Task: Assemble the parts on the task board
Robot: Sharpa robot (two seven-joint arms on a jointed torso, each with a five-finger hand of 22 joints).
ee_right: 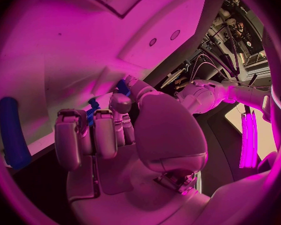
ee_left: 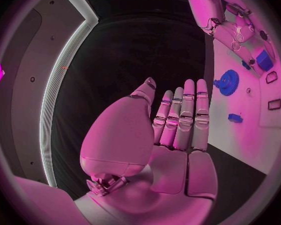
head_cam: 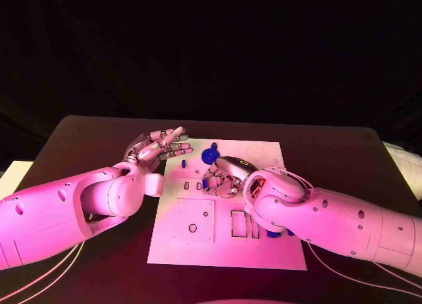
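The white task board [head_cam: 188, 244] lies in the middle of the black table. My right hand [head_cam: 227, 172] is low over the board's far half, fingers curled down. In the right wrist view its thumb and fingers [ee_right: 103, 122] pinch a small blue part [ee_right: 92, 111] above the board. A blue gear [head_cam: 210, 154] stands just beyond that hand, with a small blue piece [head_cam: 185, 162] to its left. My left hand [head_cam: 161, 147] hovers at the board's far left corner, fingers straight and apart, holding nothing. The left wrist view shows this flat hand [ee_left: 178, 127], the blue gear [ee_left: 227, 81] and a blue block [ee_left: 264, 60].
A blue cylinder [ee_right: 12, 132] lies on the board beside my right hand. More blue parts [head_cam: 274, 233] sit by the slots under my right forearm. Rectangular slots [head_cam: 240, 223] and a raised square plate [head_cam: 192, 221] take up the board's near half. Bare black table [head_cam: 83, 139] surrounds the board.
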